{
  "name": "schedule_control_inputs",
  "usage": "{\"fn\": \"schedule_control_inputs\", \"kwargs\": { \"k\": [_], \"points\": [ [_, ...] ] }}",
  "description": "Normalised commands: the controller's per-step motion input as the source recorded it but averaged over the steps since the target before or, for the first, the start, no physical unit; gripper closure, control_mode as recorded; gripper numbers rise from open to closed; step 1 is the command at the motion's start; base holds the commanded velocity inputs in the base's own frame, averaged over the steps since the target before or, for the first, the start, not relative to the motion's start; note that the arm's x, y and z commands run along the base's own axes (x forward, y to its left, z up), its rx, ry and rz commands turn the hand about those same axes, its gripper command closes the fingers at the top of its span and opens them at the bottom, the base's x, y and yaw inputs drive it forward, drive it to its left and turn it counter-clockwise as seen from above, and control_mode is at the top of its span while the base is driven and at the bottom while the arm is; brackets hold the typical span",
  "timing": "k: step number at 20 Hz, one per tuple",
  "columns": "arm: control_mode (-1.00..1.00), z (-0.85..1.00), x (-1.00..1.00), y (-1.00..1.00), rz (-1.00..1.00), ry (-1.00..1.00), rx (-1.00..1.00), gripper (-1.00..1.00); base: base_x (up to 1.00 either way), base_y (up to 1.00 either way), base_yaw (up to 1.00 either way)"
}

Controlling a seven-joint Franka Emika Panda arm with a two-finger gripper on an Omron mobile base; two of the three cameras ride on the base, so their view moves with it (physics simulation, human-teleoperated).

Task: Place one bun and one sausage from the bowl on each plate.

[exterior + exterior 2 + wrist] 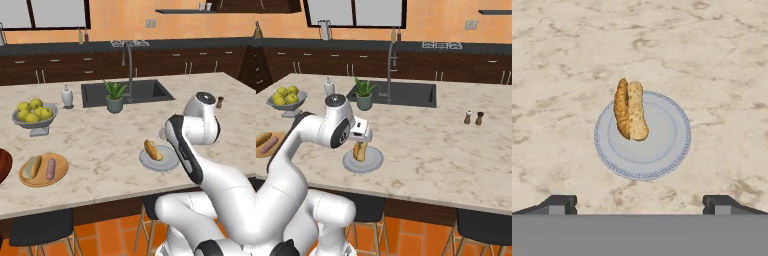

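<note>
Jaws stand wide apart and hold nothing; the gripper (pixel 640 202) hangs above the pale grey plate (pixel 662 150), with bare marble counter (pixel 722 65) all round it. One split golden-brown bun (pixel 631 110) lies on that plate's far half. Over to the left, the orange-tan plate (pixel 60 175) carries a bun (pixel 34 167) and a pinkish sausage (pixel 51 169), near the counter's front edge.

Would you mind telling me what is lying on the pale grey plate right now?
A single bun lies on the grey plate, off toward one side. No sausage shows on its bare surface; whatever might lie under the bun is hidden.
</note>
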Motion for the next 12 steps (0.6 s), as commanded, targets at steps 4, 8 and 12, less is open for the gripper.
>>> {"fn": "schedule_control_inputs", "kwargs": {
  "k": [4, 8, 12],
  "points": [
    [-1.0, 0.0, -0.05, 0.01, 0.0, 0.0, 0.0, -1.0, 0.0, 0.0, 0.0],
    [-1.0, 0.0, -0.01, 0.11, -0.02, 0.0, 0.0, -1.0, 0.0, 0.0, 0.0],
    [1.0, 0.0, -0.01, 0.06, -0.02, 0.0, 0.0, -1.0, -0.14, 0.09, -0.04]
  ]
}}
